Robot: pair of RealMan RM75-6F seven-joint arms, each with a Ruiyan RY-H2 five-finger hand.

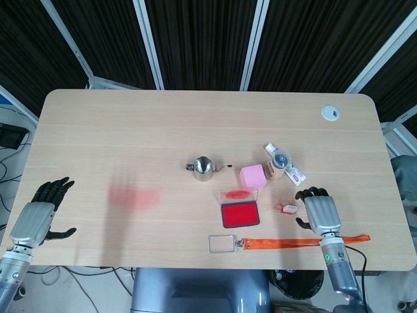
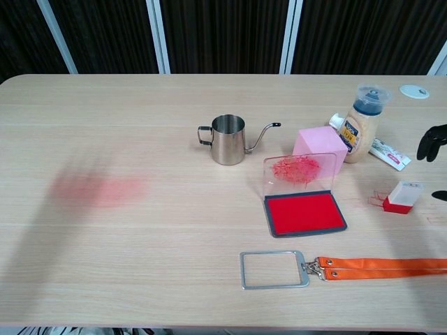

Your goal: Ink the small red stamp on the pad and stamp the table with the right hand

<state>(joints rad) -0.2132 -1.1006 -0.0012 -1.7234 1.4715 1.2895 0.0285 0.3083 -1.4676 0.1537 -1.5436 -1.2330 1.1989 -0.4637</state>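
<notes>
Lying on the table (image 1: 130, 130) just right of the open ink pad (image 1: 240, 214), the small stamp (image 1: 289, 208) is judged light, rigid and easily tipped; a pinch across its white upper body is advised. The right hand (image 1: 321, 212) is positioned just beside it, fingers spread, nothing held. The left hand (image 1: 36, 220) is likewise empty and spread.

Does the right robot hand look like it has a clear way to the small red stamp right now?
Probably yes. The right robot hand sits just right of the small red stamp, fingers apart and holding nothing, with only bare table between them. The ink pad lies on the stamp's far side, out of the way.
</notes>
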